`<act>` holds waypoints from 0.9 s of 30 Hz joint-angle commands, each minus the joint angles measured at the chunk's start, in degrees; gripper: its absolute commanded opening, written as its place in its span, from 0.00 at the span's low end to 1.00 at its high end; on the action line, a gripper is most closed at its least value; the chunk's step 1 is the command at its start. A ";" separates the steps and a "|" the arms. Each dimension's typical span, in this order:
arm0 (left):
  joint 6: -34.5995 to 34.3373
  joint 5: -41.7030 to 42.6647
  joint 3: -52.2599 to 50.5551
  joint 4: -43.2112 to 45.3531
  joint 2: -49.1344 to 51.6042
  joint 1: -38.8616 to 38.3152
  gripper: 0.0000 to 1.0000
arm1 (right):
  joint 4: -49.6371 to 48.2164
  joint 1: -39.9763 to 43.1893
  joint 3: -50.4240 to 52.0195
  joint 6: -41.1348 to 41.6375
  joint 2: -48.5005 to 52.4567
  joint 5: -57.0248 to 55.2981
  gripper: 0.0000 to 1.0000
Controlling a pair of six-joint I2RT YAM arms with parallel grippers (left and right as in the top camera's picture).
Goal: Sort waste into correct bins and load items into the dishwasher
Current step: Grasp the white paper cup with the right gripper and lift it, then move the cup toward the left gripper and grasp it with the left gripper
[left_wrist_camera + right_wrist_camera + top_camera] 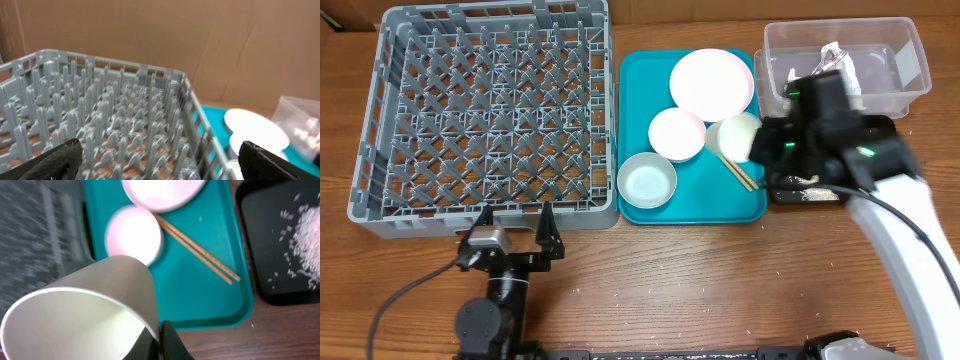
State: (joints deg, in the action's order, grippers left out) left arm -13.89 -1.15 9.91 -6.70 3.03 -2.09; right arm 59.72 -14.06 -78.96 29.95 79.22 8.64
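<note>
Cup look: the small white cup (85, 315) has a plain smooth wall and a pale cream inside
Cup place: it is lifted over the right edge of the large teal serving tray (695, 205), close to the two thin wooden chopsticks (740, 172)
Cup direction: it is tipped, not upright; its mouth faces the right wrist camera and its long axis is slanted
Right gripper (760, 140): clamped on the wall of the cup
Left gripper (515, 225): its fingers are spread wide and hold nothing, just in front of the large square grey plastic dish rack (490, 110)
Chopsticks direction: they lie flat, side by side and diagonal on the tray
Other dishes: a round white plate (712, 80), one white bowl (677, 133) and a pale grey bowl (647, 180) are on the teal tray
Bins: the clear plastic rectangular tub (790, 45) holds a crumpled white paper wrapper (835, 58); the shallow black rectangular tray (265, 245) holds loose white rice grains (310, 235)
Surface: a brown wooden table (720, 290) with a few white grains scattered on it
Room: a brown cardboard sheet (150, 30) stands behind the rack
</note>
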 commanded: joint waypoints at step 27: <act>-68.96 42.58 29.59 25.29 60.39 0.55 1.00 | -8.37 4.59 -0.42 -0.92 1.55 23.37 0.04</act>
State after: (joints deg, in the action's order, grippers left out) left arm -55.90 33.67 38.61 16.93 59.27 -1.83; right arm 52.95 -9.52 -79.07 29.69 79.26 25.45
